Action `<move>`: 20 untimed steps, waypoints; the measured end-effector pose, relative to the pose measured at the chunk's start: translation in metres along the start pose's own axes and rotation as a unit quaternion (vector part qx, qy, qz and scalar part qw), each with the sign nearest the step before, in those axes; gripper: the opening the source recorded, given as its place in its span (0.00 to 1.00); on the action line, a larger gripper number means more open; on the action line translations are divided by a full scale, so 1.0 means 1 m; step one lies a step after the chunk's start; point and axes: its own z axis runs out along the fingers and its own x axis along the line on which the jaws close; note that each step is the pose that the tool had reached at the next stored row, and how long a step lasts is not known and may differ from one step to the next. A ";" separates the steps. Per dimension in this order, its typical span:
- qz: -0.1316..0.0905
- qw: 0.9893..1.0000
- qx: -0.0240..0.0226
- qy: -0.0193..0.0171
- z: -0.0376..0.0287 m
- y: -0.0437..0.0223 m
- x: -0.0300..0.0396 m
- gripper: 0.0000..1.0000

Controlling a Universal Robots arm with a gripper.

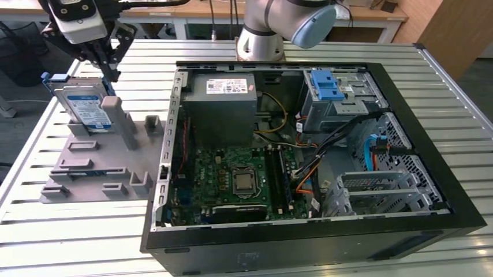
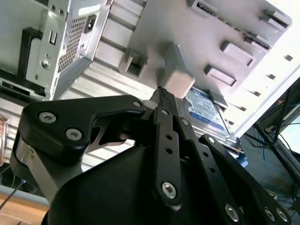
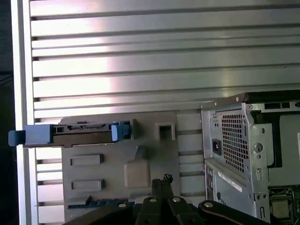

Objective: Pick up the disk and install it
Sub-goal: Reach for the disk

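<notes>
The arm reaches over the table with the gripper (image 1: 112, 69) pointing down, its fingertips (image 2: 160, 93) pinched together on nothing. Just below the tips, not touching them, the disk (image 1: 83, 107) stands on edge in the grey holder (image 1: 92, 173).

The disk (image 1: 83, 108) is silver with a white-and-blue label and a blue frame, the holder (image 1: 92, 173) plain grey, the table (image 1: 77, 242) silver with ribbed stripes, the case (image 1: 308, 245) black, its board (image 1: 223, 173) green, the latch (image 1: 327, 86) blue, the power supply (image 1: 223, 115) grey with a white sticker, and the gripper (image 1: 110, 72) black.
</notes>
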 end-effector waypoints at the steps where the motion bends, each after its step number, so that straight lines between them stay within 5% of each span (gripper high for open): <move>1: 0.000 1.000 0.000 0.000 0.0003 0.0035 0.0019 0.11; 9: 0.000 1.000 0.000 0.000 0.0046 0.0249 0.0268 0.11; 16: 0.000 1.000 0.000 0.000 0.0072 0.0317 0.0570 0.11; 20: 0.000 1.000 0.000 0.000 0.0076 0.0323 0.0616 0.11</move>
